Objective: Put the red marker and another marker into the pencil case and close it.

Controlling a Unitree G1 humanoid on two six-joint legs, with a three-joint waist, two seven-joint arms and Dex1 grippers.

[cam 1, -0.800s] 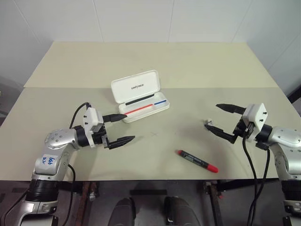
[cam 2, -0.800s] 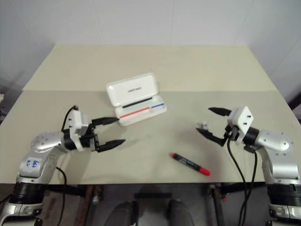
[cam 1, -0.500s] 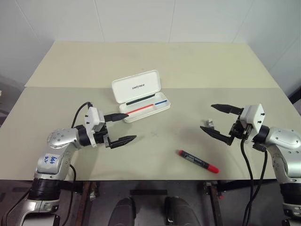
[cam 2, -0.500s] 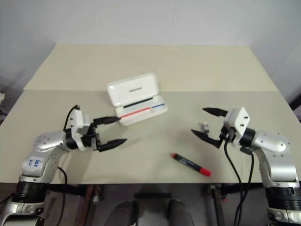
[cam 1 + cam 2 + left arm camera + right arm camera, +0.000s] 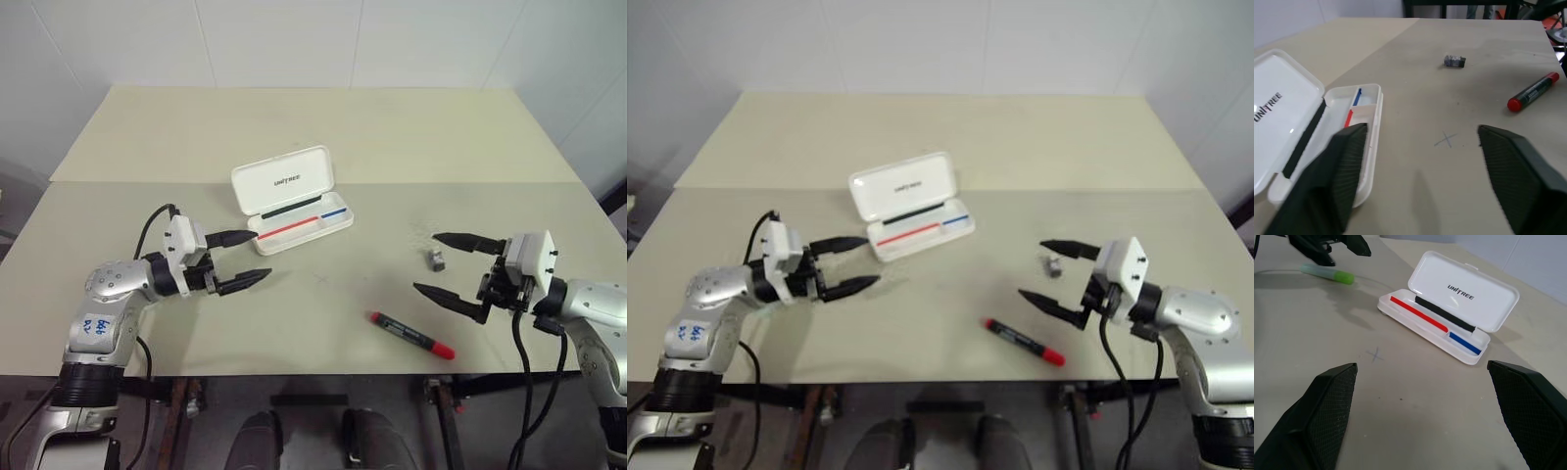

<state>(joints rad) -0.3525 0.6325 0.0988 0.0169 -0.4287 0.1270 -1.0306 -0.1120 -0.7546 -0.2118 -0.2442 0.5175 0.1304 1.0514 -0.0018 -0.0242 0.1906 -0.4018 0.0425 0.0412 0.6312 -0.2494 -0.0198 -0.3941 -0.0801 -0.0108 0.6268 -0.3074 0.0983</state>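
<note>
Left eye view shows a beige table (image 5: 323, 127) with few things on it. Nearest to the robot, at about 5 o'clock from the middle of the table, lies the red marker (image 5: 411, 335); its red cap points toward the near right edge and its black barrel toward the middle. It lies flat and nothing touches it.

Just to the right of it, at about 4 o'clock, hovers the right gripper (image 5: 447, 266). Its two black fingers (image 5: 443, 295) are spread wide and released, with nothing between them, and they point toward the left. A small grey block (image 5: 436, 259) rests on the table near the fingertips, between the two fingers as seen from above, but I cannot tell if it touches any of them.

On the other side, at about 9 o'clock, is the left gripper (image 5: 242, 259). Its fingers are also apart and released, and they hold nothing; they point to the right, toward the middle of the table.

Farther, at about 11 o'clock from the middle, stands the pencil case (image 5: 291, 199), white and open. Its lid with the dark print leans back, and the tray shows a red and blue line.

In the right wrist view, the green highlighter (image 5: 1328, 273) lies on the table under the left gripper, outside the case.
</note>
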